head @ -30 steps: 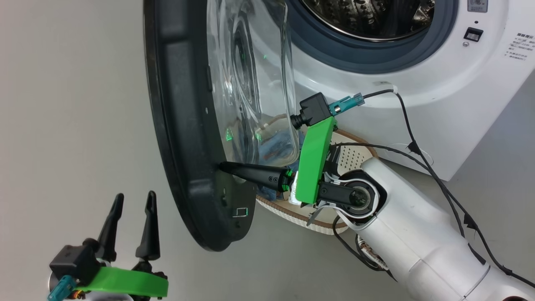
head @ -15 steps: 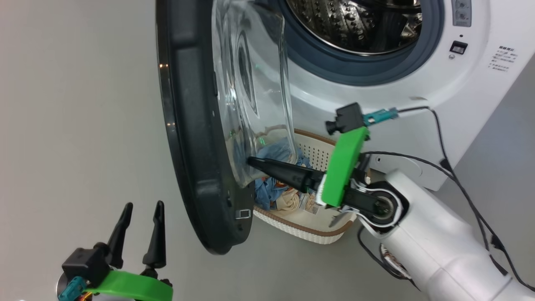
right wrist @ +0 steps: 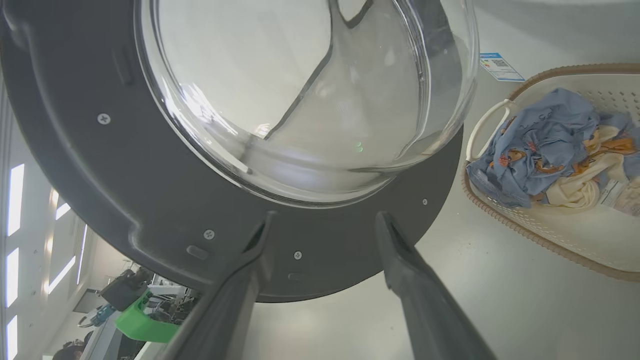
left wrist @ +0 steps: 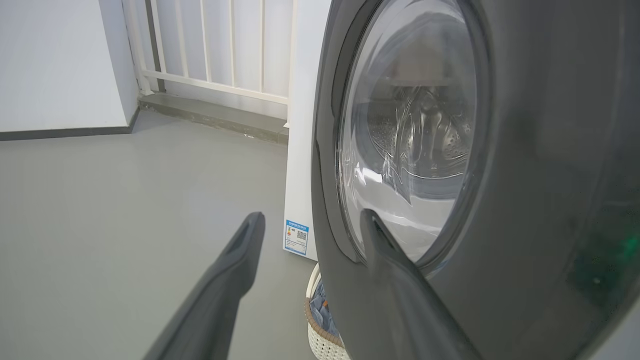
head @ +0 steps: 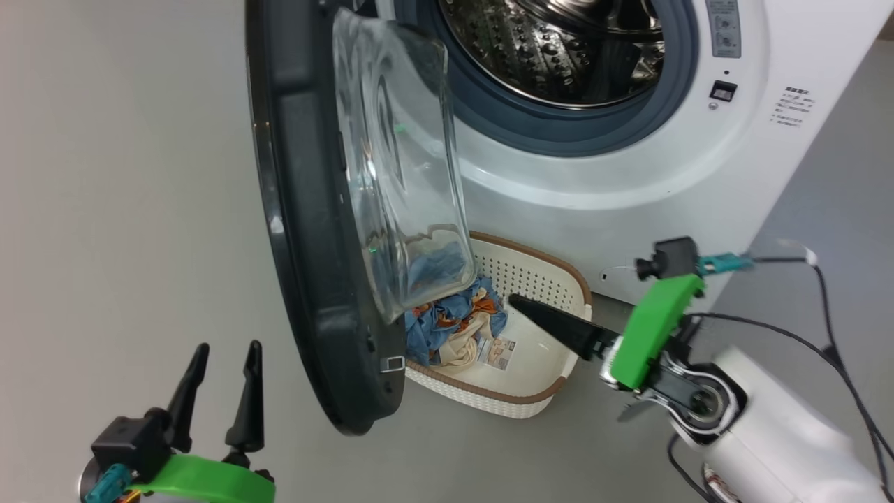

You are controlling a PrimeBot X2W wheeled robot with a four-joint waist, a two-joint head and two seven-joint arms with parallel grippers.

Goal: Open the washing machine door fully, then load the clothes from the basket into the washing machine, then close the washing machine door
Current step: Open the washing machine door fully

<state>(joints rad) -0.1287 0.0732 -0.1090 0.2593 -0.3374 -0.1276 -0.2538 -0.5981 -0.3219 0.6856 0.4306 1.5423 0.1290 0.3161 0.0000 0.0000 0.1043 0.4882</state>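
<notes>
Left gripper (head: 228,345) and right gripper (right wrist: 326,216) both gape empty; the blue QR sticker (left wrist: 296,237) on the washer (head: 628,181) and the label (head: 497,353) in the basket (head: 485,401) are illegible.

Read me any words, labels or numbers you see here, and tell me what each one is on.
Blue sticker on the washing machine: a square code, print too small.
Paper label in the basket: too blurred.
Grey lettering on the machine's front: too small.
No text can be read.
</notes>
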